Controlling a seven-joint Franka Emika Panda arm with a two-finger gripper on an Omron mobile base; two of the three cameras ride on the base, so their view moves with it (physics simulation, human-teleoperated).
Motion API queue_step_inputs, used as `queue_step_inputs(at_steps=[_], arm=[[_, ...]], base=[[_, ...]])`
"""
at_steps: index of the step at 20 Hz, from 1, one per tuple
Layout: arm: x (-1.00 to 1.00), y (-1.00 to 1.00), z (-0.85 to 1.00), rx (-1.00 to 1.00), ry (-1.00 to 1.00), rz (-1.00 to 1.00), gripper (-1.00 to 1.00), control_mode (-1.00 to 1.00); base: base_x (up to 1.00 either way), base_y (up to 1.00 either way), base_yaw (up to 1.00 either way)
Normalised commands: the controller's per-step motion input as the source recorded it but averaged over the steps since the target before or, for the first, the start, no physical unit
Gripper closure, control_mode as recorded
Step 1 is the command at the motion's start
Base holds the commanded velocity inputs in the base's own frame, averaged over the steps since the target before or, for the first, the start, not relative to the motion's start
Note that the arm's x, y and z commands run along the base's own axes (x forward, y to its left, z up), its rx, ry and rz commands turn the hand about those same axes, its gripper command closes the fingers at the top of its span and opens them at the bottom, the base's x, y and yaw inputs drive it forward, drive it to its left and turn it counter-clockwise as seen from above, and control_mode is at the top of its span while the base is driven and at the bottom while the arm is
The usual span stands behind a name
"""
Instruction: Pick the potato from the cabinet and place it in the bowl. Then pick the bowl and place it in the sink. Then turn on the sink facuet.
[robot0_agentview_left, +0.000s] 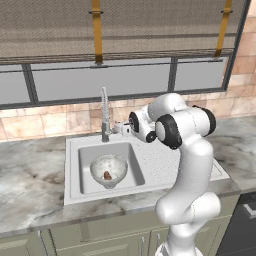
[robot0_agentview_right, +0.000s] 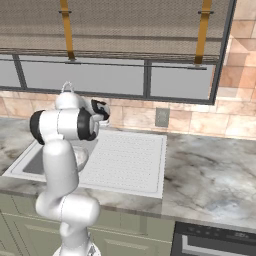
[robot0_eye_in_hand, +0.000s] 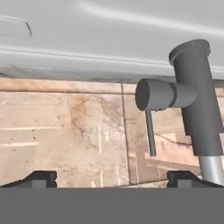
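The small reddish-brown potato (robot0_agentview_left: 107, 175) lay in the clear glass bowl (robot0_agentview_left: 109, 170) inside the grey sink (robot0_agentview_left: 75, 150); the open, empty gripper (robot0_eye_in_hand: 112, 177) faced the silver faucet (robot0_agentview_left: 104, 114), its lever seemingly unturned.

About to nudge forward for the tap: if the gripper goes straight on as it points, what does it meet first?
Likely the tiled wall. The gripper is open, and the faucet with its lever sits right of centre, so it may just miss them; depth is unclear.

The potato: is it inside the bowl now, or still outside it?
Inside. In the left base view the potato lies as a small reddish-brown lump at the bottom of the clear bowl, which stands upright in the sink well.
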Motion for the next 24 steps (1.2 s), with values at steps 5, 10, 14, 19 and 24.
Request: queue_step_inputs(at_steps=[5, 10, 14, 19, 24], arm=[[0.0, 0.35, -0.2, -0.02, 0.0, 0.0, -1.0, -1.0], [0.0, 0.29, -0.05, 0.0, 0.0, 0.0, -1.0, -1.0], [0.06, 0.23, 0.0, 0.0, 0.0, 0.0, -1.0, -1.0], [0.27, 0.16, -0.05, 0.0, 0.0, -0.02, -1.0, -1.0], [0.45, 0.0, -0.15, 0.0, 0.02, -0.06, -1.0, -1.0]], base=[[0.0, 0.0, 0.0], [0.0, 0.0, 0.0], [0.0, 0.0, 0.0], [0.0, 0.0, 0.0], [0.0, 0.0, 0.0]])
